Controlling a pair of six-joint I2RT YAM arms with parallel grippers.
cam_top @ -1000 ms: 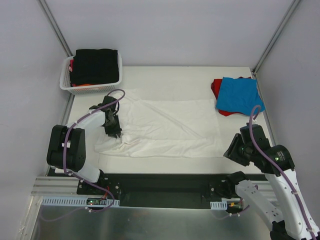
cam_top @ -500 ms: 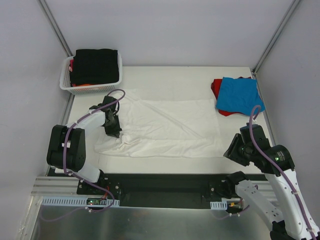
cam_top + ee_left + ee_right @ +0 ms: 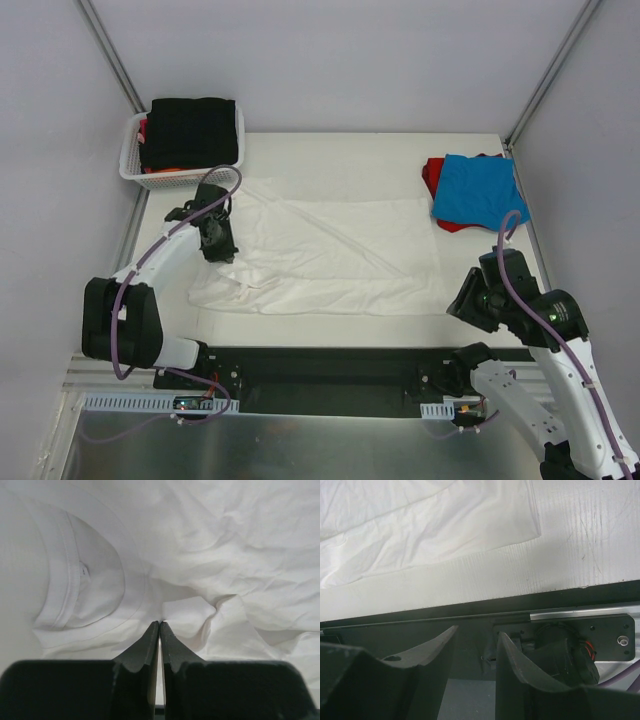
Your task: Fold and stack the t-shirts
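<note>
**While the left end effector pinches the white shirt, the right one hangs released**

Where the overhead view begins at its upper left, a white basket [image 3: 130,166] sits at the corner of the counter [image 3: 340,148], filled by a folded black shirt [image 3: 190,130]. A sliver of red and a sliver of orange cloth show at its edges.

Just below it, the left end effector [image 3: 221,248] is raised a little above the counter at the left edge of the white shirt [image 3: 340,250]. In the left wrist view the left end effector [image 3: 159,625] is clenched, both fingers pressed together, the tips gripping a small pucker of the white shirt [image 3: 235,550]. The ribbed collar [image 3: 60,575] lies to the left of the tips.

The white shirt is spread wrinkled across the middle of the counter, filling the centre of the frame.

At the upper right, a blue shirt [image 3: 478,188] lies on top of a red shirt [image 3: 432,175], well apart from the white one.

At the lower right, the right end effector [image 3: 466,302] hangs off the near edge of the counter. In its wrist view the right end effector [image 3: 476,642] is released, the fingers apart with nothing between them. The white shirt's corner [image 3: 420,520] lies on the counter [image 3: 580,535] above.
</note>
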